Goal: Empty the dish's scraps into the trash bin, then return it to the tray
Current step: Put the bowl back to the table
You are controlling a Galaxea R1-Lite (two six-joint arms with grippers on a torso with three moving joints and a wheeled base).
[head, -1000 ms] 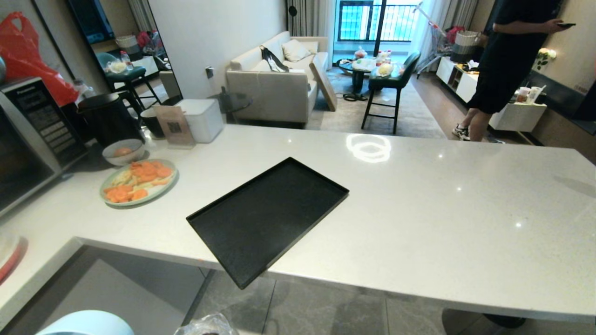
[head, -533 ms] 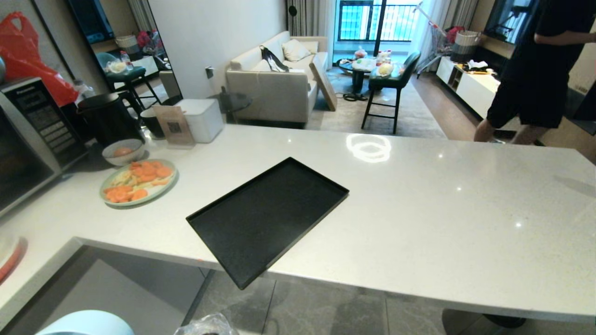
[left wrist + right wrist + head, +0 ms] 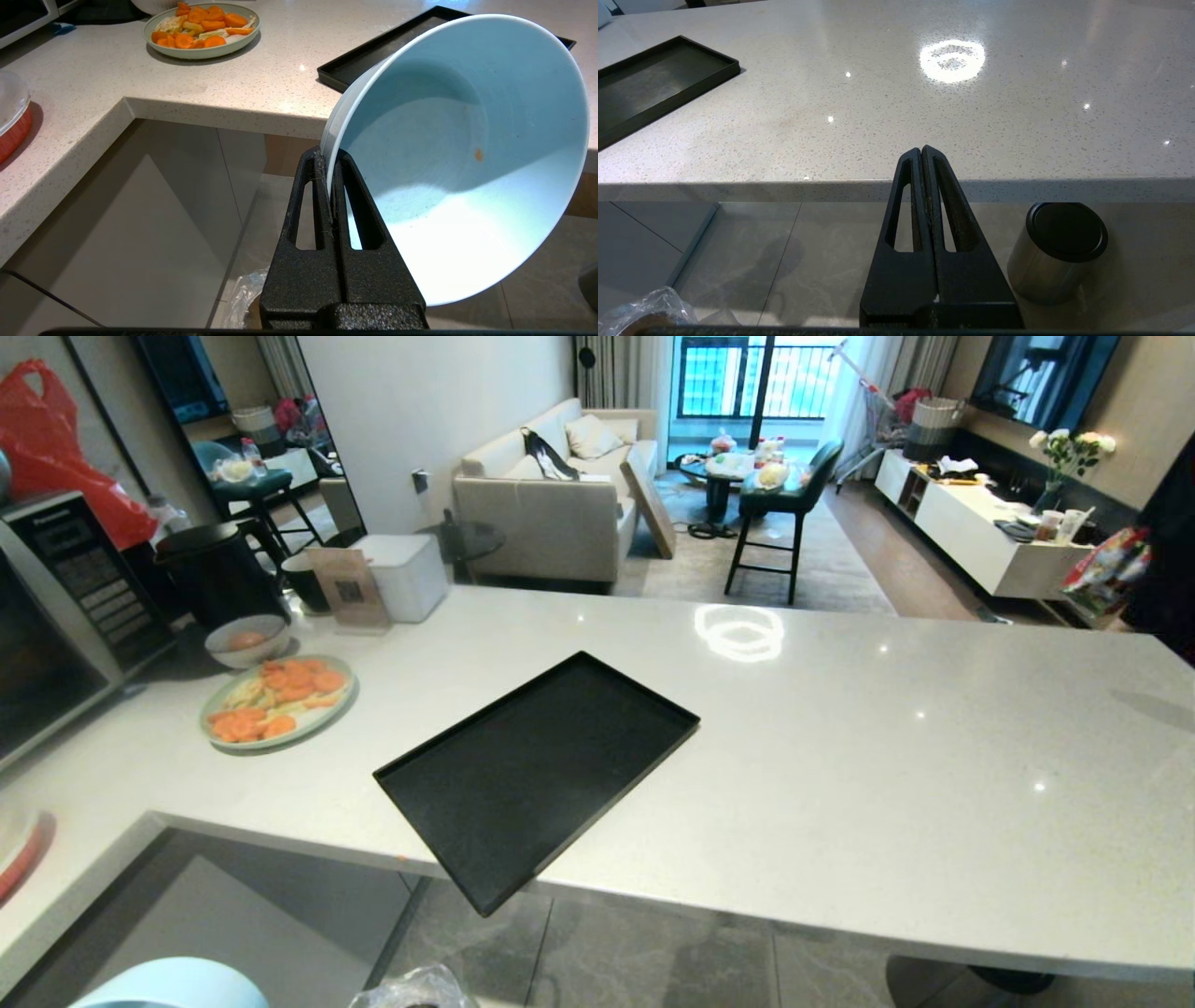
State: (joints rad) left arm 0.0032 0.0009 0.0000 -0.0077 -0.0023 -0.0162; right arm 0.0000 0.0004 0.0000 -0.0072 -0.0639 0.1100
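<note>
Head view: you see the tray (image 3: 537, 777) lying empty on the counter (image 3: 840, 756), one corner overhanging the near edge. A plate (image 3: 277, 702) of carrot slices sits toward the counter's left end, with a white bowl (image 3: 247, 640) just behind it. The rim of the dish (image 3: 173, 985) shows at the lower left, in front of the counter's edge, beside the crinkled liner of the bin (image 3: 415, 987).

Left wrist view: the left end effector (image 3: 329, 186) is clamped on the dish (image 3: 460, 154) at its rim. The dish is tipped on edge, held off the counter, in front of the near edge and over the floor. Its inside is empty except for one small orange speck. You see a bit of the liner (image 3: 245, 294) beneath.

Right wrist view: the right end effector (image 3: 922, 154) has its fingers pressed together, holding nothing, low in front of the counter's near edge. A black-topped steel cylinder (image 3: 1057, 252) stands on the floor near it. The tray (image 3: 654, 79) and liner (image 3: 644, 310) show at the sides.
</note>
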